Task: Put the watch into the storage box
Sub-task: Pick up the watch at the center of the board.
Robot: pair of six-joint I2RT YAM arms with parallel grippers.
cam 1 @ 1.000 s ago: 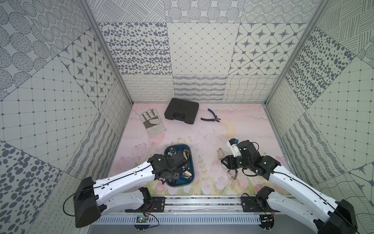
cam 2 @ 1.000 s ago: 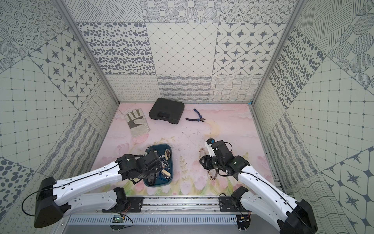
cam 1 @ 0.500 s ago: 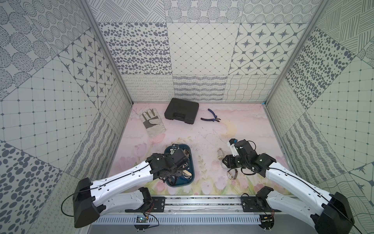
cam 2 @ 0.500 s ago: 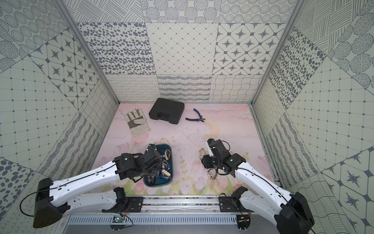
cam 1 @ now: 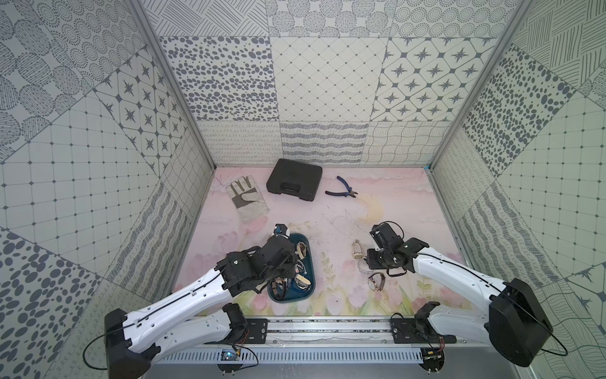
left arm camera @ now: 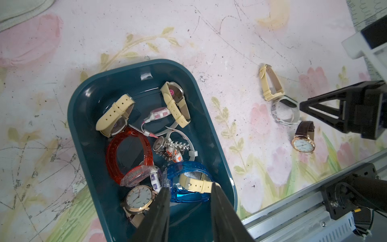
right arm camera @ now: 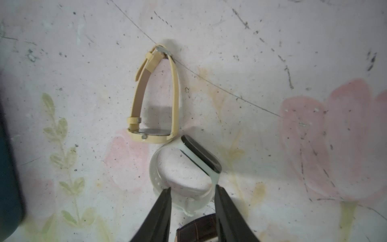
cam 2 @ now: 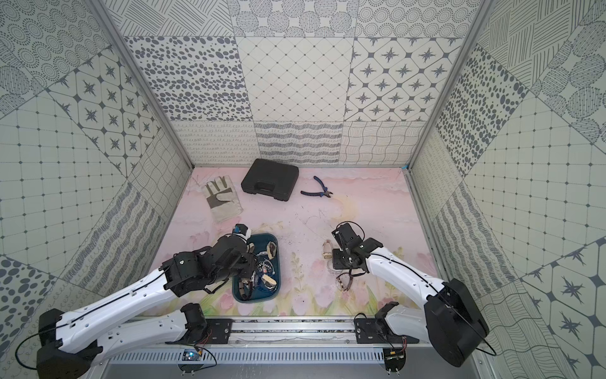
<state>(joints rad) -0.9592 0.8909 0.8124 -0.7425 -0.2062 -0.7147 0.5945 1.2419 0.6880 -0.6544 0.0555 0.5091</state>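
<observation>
Watch with white silicone band and black oblong face lay on pink floral mat, apart from dark teal plastic storage box, touching tan-strap watch. Right gripper jaws stood parted, straddling its band. Left gripper jaws stood parted, empty, over the watch-filled box.

A pink, flower-printed desk, scuffed with dark marks. Near its far edge a grey-and-white work glove, a closed black case and blue-handled pliers lie apart. Nearer the front sits a dark teal storage box. To its right three watches lie close together: a cream-strap watch touching a white-band watch, and a brown-strap watch just beside.
</observation>
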